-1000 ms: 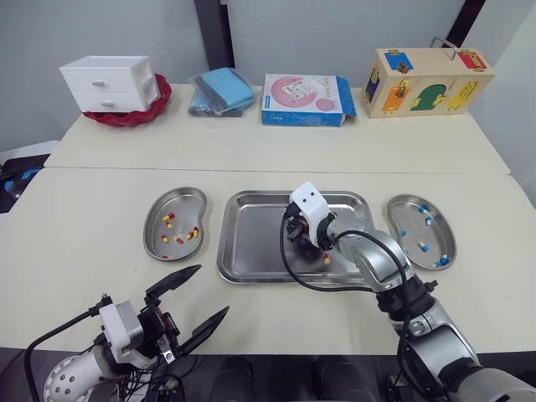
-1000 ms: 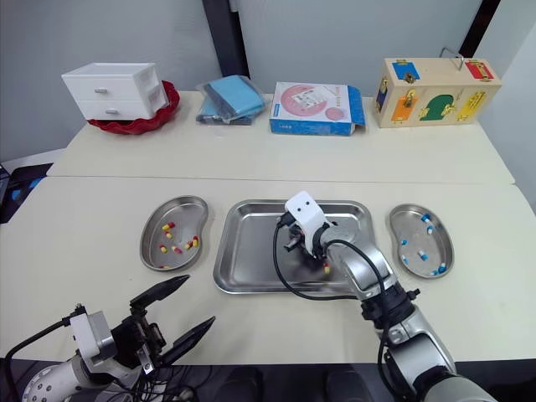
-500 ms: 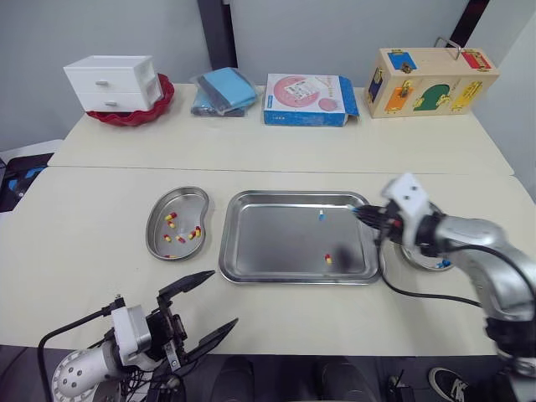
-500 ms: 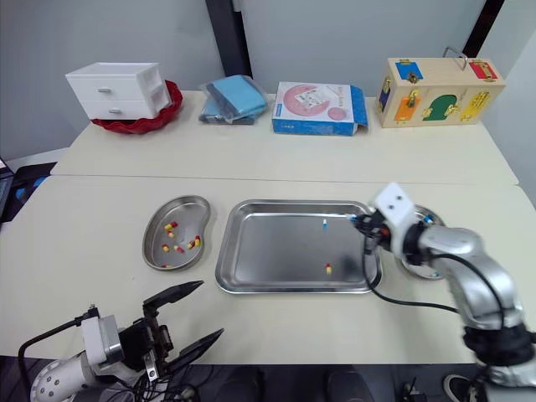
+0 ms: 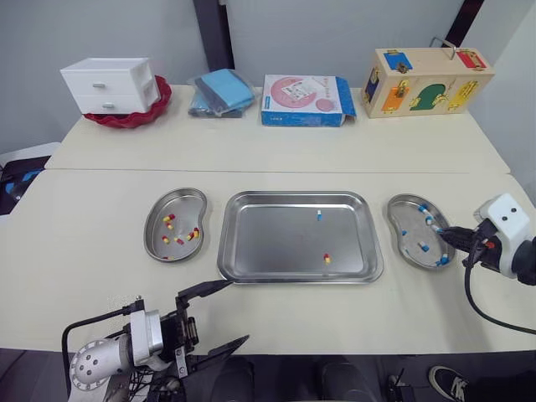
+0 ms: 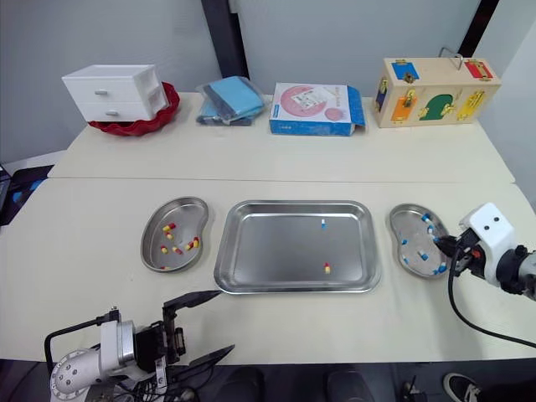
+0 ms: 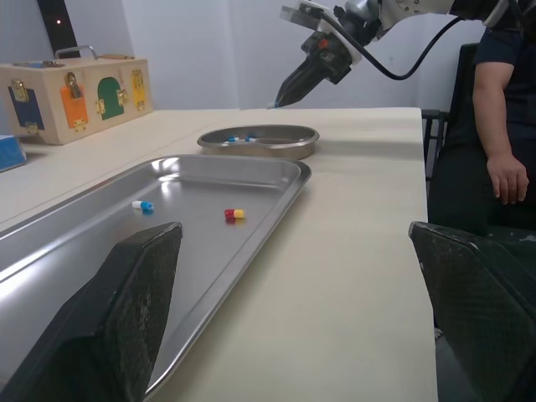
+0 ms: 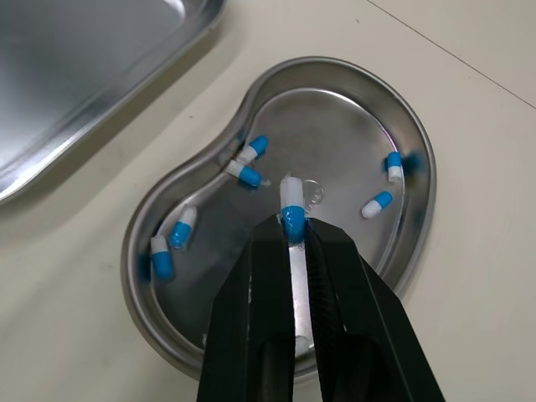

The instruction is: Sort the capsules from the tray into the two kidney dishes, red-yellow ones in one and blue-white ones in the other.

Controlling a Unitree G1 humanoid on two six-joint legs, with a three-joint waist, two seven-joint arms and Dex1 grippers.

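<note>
The steel tray (image 5: pixel 276 243) lies mid-table and holds one blue-white capsule (image 5: pixel 319 215) and one red-yellow capsule (image 5: pixel 327 259). To its left, a kidney dish (image 5: pixel 157 211) contains several red-yellow capsules. On the tray's other side, the second kidney dish (image 5: pixel 404 216) holds several blue-white ones. My right gripper (image 5: pixel 446 237) hovers over that dish's outer edge, shut on a blue-white capsule (image 8: pixel 291 199) that pokes out of its tips, a little above the dish floor (image 8: pixel 335 126). My left gripper (image 5: pixel 228 314) is open and holds nothing, low at the table's near edge, in front of the tray.
On the far table stand a white drawer unit (image 5: pixel 109 83) in a red bowl, a blue packet (image 5: pixel 222 90), a pink-blue box (image 5: pixel 306 99) and a wooden latch box (image 5: pixel 427 79). A person (image 7: pixel 502 126) sits at the table's near side, by its right end.
My right gripper left the tray's middle and swung right to hover over the right dish, a blue-white capsule in its tips. The left gripper shifted slightly right along the near edge.
</note>
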